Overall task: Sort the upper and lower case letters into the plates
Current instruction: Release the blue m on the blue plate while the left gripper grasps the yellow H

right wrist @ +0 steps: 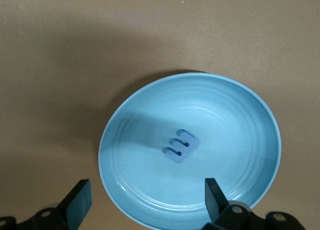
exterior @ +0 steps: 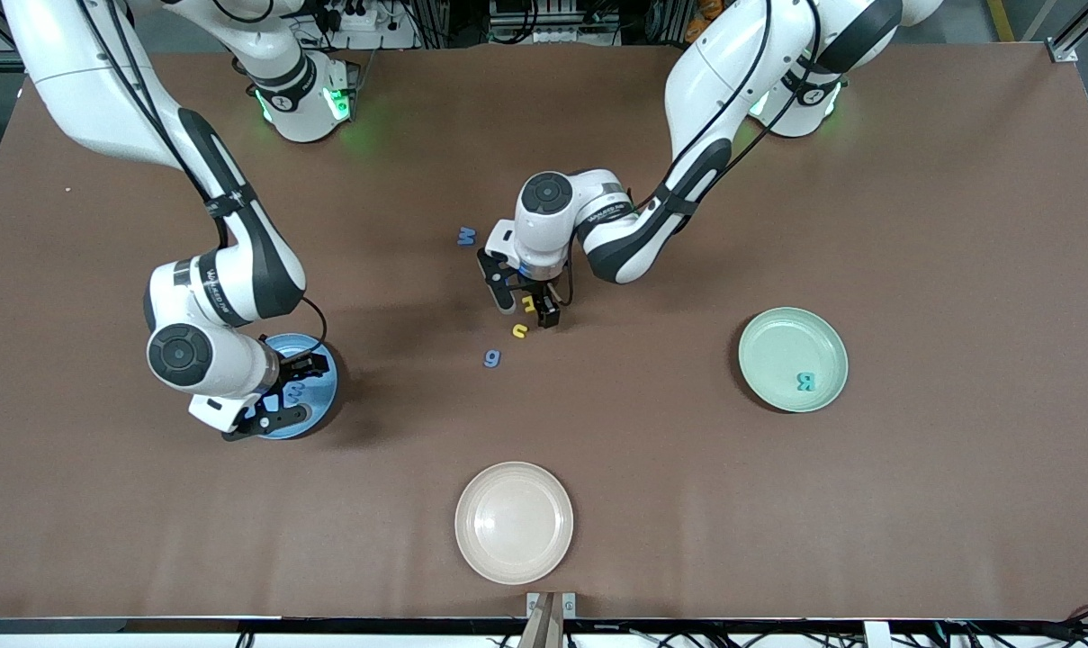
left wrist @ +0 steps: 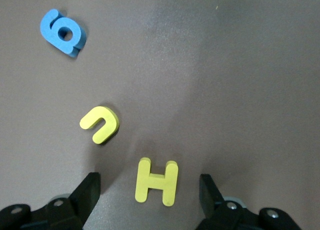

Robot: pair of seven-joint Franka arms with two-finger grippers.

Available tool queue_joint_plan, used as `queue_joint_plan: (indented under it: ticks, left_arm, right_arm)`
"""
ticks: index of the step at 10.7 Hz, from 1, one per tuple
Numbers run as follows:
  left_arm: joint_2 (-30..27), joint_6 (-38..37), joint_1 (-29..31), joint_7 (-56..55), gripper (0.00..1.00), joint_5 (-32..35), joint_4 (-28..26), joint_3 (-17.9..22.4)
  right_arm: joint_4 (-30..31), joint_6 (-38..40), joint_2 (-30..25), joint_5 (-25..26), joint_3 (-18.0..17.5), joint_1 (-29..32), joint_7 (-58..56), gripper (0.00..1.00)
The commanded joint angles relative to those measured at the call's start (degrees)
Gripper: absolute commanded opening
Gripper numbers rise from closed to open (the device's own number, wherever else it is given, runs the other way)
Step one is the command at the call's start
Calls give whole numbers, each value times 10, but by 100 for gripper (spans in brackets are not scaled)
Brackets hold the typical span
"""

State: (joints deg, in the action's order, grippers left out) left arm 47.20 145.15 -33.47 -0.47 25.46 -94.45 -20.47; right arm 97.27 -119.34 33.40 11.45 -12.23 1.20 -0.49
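Observation:
My left gripper point(exterior: 526, 308) is down at the table's middle, open, its fingers point(left wrist: 89, 192) on either side of a yellow H point(left wrist: 157, 182) with a gap each way. A yellow curved letter point(left wrist: 99, 123) and a blue g point(left wrist: 62, 32) lie close by, nearer the front camera. A blue letter point(exterior: 465, 236) lies farther off. The mint plate point(exterior: 777, 337) holds a teal R point(exterior: 804, 382). My right gripper point(right wrist: 145, 197) hangs open over the blue plate point(right wrist: 235, 120), which holds a blue letter point(right wrist: 180, 146).
A cream plate point(exterior: 514, 522) with nothing in it sits near the table's front edge. The brown table point(exterior: 912, 225) stretches wide past the mint plate toward the left arm's end.

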Motion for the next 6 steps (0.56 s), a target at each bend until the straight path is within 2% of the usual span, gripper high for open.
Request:
queue_joint_plan:
  ticks: [1, 3, 4, 6]
  left_arm:
    - [8, 6, 3, 11, 78, 6, 5, -2]
    - [8, 6, 3, 11, 62, 6, 6, -2]
    - [8, 6, 3, 11, 51, 6, 6, -2]
    - [4, 5, 4, 10, 14, 5, 6, -2]
  right_arm:
    - [2, 9, -2, -9, -6, 3, 3, 100]
    - [1, 9, -2, -9, -6, 3, 3, 100]
    - [1, 10, -2, -9, -7, 1, 3, 100]
    - [1, 11, -3, -9, -8, -8, 5, 100]
